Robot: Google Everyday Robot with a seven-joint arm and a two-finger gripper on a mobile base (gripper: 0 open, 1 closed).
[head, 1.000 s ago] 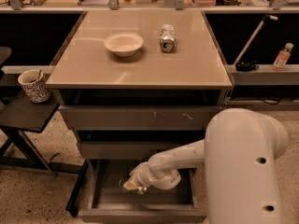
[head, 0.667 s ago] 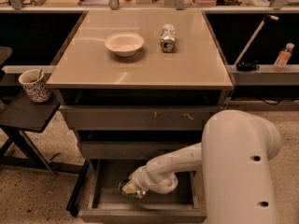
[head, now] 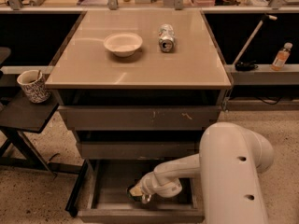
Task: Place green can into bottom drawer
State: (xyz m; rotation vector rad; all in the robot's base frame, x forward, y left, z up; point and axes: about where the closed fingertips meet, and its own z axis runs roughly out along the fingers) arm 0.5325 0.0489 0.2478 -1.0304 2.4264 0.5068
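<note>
The gripper [head: 141, 193] is right down inside the bottom drawer [head: 135, 213], low over the tray floor near its middle, and whether it is clamped or has let go I cannot tell; the wrist blocks the view. Just at its tip, on the left side, there's a small dark greenish shape with a pale patch on top. I take that to be the green can [head: 133, 195], touching or all but touching the gripper, and sitting at or just above the drawer floor. So by my reckoning the carry is done, the can is within the drawer's walls, and the task is in its closing stretch: what's left is a clean release, if that hasn't happened, and the arm [head: 233, 171] lifting clear without knocking the can over. The drawer itself stands pulled well out, with bare tray showing to the left of the gripper. Up on the countertop, a bowl [head: 123, 44] and a silver-white can [head: 166, 37] lying on its side are well apart from the action and no part of it. Hard to make out: whether the can is upright, tilted or on its side, whether it actually rests on the tray, and how much of it is there at all behind the wrist. The big white arm housing covers the drawer's right end, and the back of the tray is lost in shadow under the drawers above.
</note>
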